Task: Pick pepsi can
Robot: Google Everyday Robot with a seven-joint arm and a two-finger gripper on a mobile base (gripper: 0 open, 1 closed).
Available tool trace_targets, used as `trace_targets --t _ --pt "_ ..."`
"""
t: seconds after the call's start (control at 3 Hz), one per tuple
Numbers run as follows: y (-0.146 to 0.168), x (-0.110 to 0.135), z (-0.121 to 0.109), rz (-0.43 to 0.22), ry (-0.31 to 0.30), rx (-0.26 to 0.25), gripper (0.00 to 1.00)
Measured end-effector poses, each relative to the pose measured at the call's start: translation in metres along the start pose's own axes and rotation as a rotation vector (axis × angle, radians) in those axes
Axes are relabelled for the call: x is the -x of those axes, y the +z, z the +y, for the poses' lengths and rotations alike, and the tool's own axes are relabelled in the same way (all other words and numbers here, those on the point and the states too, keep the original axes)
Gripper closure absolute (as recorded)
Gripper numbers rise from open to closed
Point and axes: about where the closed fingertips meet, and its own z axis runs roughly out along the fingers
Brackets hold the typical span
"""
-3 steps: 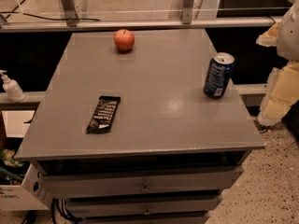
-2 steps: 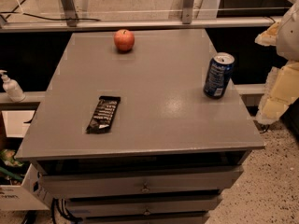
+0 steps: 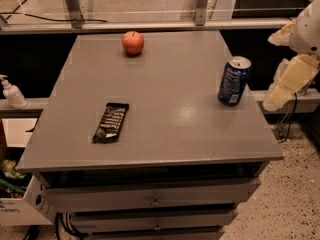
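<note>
Pepsi can (image 3: 234, 81) upright near grey table's (image 3: 165, 129) right edge, likely within easy reach of arm. Gripper (image 3: 289, 81) beyond that edge, near can, not touching; its fingers are apart. Apple (image 3: 133, 42), snack bar (image 3: 110, 122) well apart from can

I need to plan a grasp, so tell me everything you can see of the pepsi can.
The small dark blue cylindrical pepsi can looks like painted metal, with white markings on its side and a silver top. It stands upright near the right edge of the grey table top and touches only that surface. The round red apple and the flat black snack bar wrapper lie well apart from it. The robot's pale claw hangs beyond the table's right edge, beside the can, not touching it.
</note>
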Motion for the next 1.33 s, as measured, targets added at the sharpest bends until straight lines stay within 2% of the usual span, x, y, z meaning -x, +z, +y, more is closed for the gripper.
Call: trace_targets --t 0.33,0.67,1.33 --pt "0.018 -0.005 -0.031 -0.065 0.032 -0.004 0.00" --pt "0.035 -0.010 -0.047 -0.126 0.048 -0.005 0.00" --pt "0.071 -0.017 -0.053 -0.208 0.061 0.010 0.00"
